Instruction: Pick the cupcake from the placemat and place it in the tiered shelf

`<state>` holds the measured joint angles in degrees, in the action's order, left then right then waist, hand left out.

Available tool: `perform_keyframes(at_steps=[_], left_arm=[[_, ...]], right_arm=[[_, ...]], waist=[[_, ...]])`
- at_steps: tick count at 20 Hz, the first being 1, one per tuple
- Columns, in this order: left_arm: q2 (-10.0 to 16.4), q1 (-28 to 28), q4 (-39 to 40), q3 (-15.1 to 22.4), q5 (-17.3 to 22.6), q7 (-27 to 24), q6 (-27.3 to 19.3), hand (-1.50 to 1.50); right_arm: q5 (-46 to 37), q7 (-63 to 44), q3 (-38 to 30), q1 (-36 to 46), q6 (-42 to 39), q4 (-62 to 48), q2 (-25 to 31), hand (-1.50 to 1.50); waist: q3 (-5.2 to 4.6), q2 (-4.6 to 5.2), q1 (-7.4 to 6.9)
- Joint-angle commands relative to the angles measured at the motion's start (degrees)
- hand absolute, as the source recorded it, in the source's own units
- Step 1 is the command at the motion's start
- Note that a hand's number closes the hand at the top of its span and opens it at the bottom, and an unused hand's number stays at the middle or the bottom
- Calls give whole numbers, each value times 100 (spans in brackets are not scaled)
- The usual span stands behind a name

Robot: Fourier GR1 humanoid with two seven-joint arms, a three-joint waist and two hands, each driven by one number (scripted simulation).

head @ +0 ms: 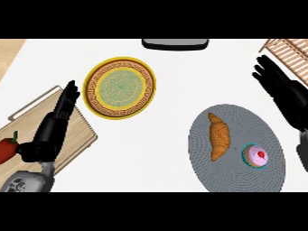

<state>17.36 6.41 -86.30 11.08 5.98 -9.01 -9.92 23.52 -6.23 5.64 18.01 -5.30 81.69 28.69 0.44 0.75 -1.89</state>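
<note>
A small cupcake (257,156) with pink frosting, a red cherry and a teal wrapper sits on the right part of a round grey placemat (240,180). A croissant (219,136) lies to its left on the same mat. The wooden slatted tiered shelf (299,58) shows at the top right corner. My right hand (288,95) is open, fingers straight, above and to the right of the cupcake, just below the shelf, not touching the cupcake. My left hand (55,124) rests open at the left over a cutting board.
A yellow patterned plate (119,87) lies at centre left. A wooden cutting board (76,135) at the lower left holds a red pepper (3,150). A dark grey object (174,43) sits at the top edge. Wooden flooring shows beyond the counter's top left.
</note>
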Motion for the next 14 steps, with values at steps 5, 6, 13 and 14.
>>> perform_keyframes(at_steps=[5,6,13,14], left_arm=[[503,-132,-171,-574,275,611,119,0],[515,-294,-152,-546,265,635,120,0],[664,-184,-707,-660,644,1643,420,0],[512,22,-473,-585,552,1509,470,0]], right_arm=[[620,1852,-1428,-34,-263,653,62,150],[832,2118,-1824,75,-364,751,206,150],[-161,1659,-1319,-2061,-368,35,394,-150],[-360,1887,-1278,-2066,-529,10,445,-150]], waist=[[-18,-145,284],[-10,-168,319],[-38,-92,246],[-41,-80,241]])
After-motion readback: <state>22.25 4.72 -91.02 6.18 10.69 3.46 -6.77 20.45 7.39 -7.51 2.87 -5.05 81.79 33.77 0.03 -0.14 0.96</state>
